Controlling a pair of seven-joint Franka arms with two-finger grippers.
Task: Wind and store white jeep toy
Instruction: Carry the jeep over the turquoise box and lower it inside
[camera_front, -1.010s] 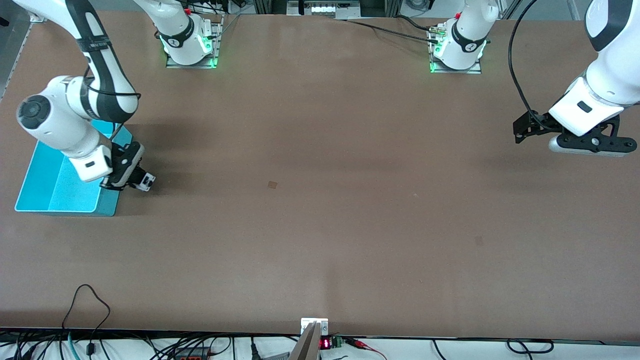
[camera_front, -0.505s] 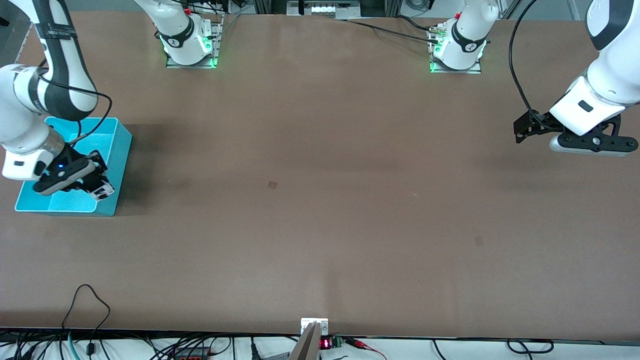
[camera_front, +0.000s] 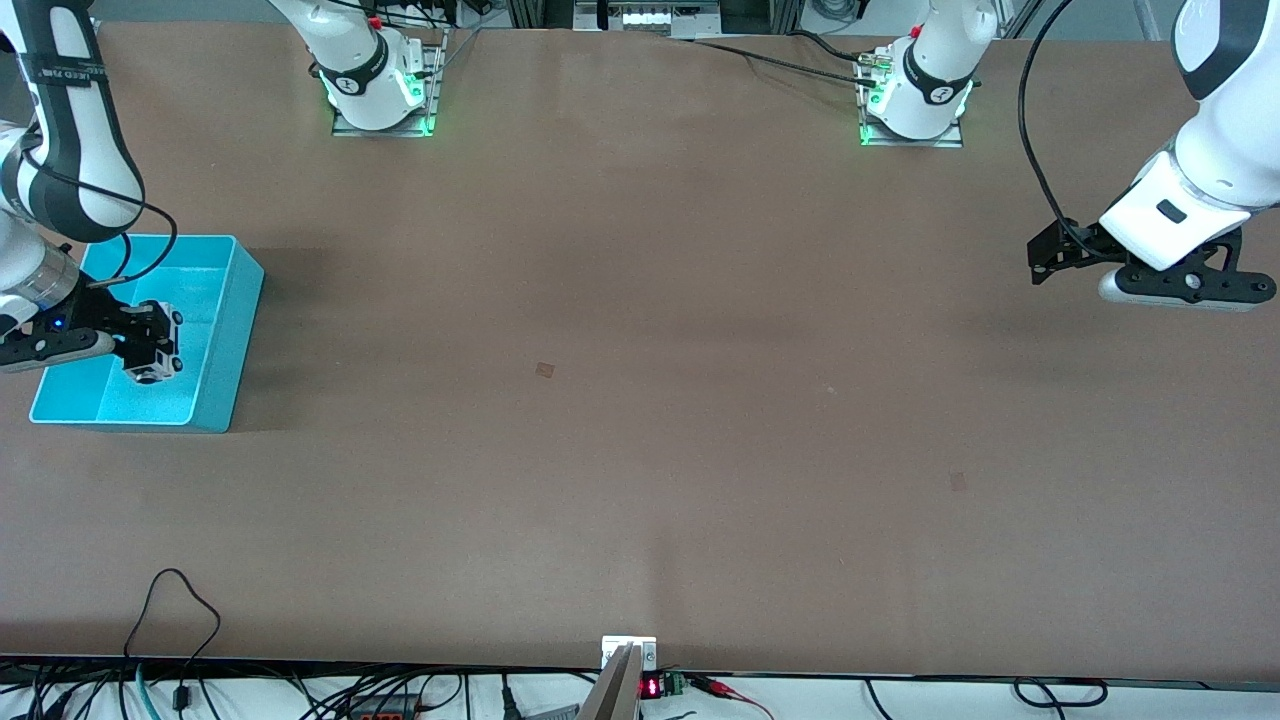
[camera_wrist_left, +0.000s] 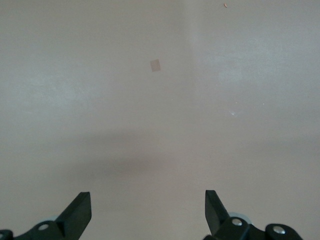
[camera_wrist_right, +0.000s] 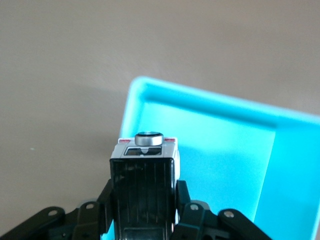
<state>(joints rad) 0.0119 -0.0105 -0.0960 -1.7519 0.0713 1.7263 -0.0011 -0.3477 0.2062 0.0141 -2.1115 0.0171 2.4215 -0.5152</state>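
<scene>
Over the open turquoise plastic bin (camera_front: 215, 335) at the right arm's end of the table, the small white jeep toy with its black ribbed roof (camera_front: 152, 368) hangs in the air, pinched between the fingers of the right gripper (camera_front: 143, 350). From the right wrist view the toy (camera_wrist_right: 144, 190) fills the space between the black fingers (camera_wrist_right: 197, 212), its spare wheel on the tail end pointing at the bin's bright interior (camera_wrist_right: 220, 165), and the bin's rounded corner sits just beyond it. The right gripper (camera_wrist_right: 145, 220) is clamped on the toy, no gap to see on either side. The right arm reaches out from its base at the table's top edge and bends down over the bin.

Well apart, toward the left arm's end of the brown table (camera_front: 640, 400), the left gripper (camera_front: 1180, 285) waits in the air over bare tabletop. Its wrist view shows the two black fingertips (camera_wrist_left: 77, 212) spread wide with nothing between them, just the table surface and a small pale square mark (camera_wrist_left: 155, 65) on it.
</scene>
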